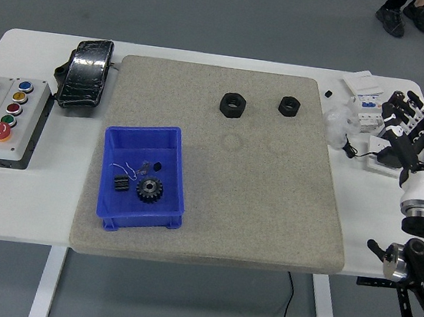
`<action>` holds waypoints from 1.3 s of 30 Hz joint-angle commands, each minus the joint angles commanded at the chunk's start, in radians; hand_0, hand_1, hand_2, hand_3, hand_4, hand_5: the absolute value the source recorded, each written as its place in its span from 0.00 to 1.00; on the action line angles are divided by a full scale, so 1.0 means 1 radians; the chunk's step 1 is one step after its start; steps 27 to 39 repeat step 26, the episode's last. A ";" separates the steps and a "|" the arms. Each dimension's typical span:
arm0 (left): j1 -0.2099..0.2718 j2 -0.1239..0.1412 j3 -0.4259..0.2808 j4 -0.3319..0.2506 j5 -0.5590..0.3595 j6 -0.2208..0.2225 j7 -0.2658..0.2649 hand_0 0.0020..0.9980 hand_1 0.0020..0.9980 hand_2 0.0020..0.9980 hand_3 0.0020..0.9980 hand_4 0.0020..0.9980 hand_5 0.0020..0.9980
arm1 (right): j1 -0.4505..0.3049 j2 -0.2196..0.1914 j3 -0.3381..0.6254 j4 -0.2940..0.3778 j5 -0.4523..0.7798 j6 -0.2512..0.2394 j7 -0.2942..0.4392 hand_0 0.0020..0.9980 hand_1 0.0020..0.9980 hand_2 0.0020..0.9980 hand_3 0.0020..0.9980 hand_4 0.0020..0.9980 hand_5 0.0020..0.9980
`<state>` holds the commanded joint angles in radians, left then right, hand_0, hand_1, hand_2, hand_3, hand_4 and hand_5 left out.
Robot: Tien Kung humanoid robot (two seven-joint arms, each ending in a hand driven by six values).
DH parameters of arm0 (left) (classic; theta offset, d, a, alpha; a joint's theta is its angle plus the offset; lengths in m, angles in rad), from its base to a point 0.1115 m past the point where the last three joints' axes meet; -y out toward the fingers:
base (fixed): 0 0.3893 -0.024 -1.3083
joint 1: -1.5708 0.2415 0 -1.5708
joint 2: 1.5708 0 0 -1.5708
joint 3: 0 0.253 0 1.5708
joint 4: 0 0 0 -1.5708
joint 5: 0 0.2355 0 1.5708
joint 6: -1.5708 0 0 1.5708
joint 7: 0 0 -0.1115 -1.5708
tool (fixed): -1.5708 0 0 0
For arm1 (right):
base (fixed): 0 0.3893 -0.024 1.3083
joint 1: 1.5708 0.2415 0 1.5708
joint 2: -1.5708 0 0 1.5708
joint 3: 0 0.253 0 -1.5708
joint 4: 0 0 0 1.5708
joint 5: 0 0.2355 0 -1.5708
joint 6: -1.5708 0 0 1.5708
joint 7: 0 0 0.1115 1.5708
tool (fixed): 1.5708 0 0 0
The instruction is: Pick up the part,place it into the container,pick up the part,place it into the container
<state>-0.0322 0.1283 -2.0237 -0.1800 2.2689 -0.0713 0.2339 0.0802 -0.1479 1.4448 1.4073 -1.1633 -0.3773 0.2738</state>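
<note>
Two black hex nuts lie on the grey mat (268, 204) at the back: a larger one (233, 104) and a smaller one (288, 105) to its right. A blue bin (143, 176) sits at the mat's left and holds a black gear (148, 189) and small dark parts (121, 184). My right hand (406, 128) is at the table's right edge, well right of the nuts, fingers spread and holding nothing. My left arm is out of view.
A button box (4, 116) and a black wrapped device (86, 72) stand at the left. White electrical parts (365, 100), black cylinders (419, 139) and a small adapter sit at the back right, beside my hand.
</note>
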 joint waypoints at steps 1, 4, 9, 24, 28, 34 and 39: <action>0.002 0.001 -0.002 0.000 0.000 -0.001 0.000 0.66 0.61 0.56 0.61 0.64 0.31 | -0.002 0.007 -0.005 0.000 0.018 -0.006 0.014 0.68 0.73 0.74 0.76 0.92 0.45; 0.010 0.004 -0.005 0.000 0.000 -0.001 0.000 0.66 0.61 0.56 0.61 0.64 0.31 | -0.007 0.024 -0.016 0.004 0.034 -0.016 0.033 0.68 0.72 0.74 0.75 0.91 0.45; 0.024 0.006 -0.005 0.000 0.000 0.001 0.001 0.66 0.61 0.56 0.61 0.64 0.31 | -0.014 0.025 -0.041 0.001 0.044 -0.022 0.041 0.68 0.72 0.74 0.75 0.91 0.45; 0.017 -0.010 0.047 0.000 -0.089 0.010 0.006 0.66 0.61 0.56 0.61 0.65 0.31 | -0.029 -0.008 -0.036 0.003 0.036 -0.014 0.020 0.67 0.71 0.72 0.73 0.90 0.46; 0.014 -0.011 0.048 0.000 -0.089 0.009 0.008 0.66 0.61 0.56 0.61 0.65 0.31 | -0.027 -0.005 -0.021 0.007 0.026 -0.014 0.016 0.67 0.71 0.72 0.73 0.90 0.46; 0.014 -0.011 0.048 0.000 -0.089 0.009 0.008 0.66 0.61 0.56 0.61 0.65 0.31 | -0.027 -0.005 -0.021 0.007 0.026 -0.014 0.016 0.67 0.71 0.72 0.73 0.90 0.46; 0.014 -0.011 0.048 0.000 -0.089 0.009 0.008 0.66 0.61 0.56 0.61 0.65 0.31 | -0.027 -0.005 -0.021 0.007 0.026 -0.014 0.016 0.67 0.71 0.72 0.73 0.90 0.46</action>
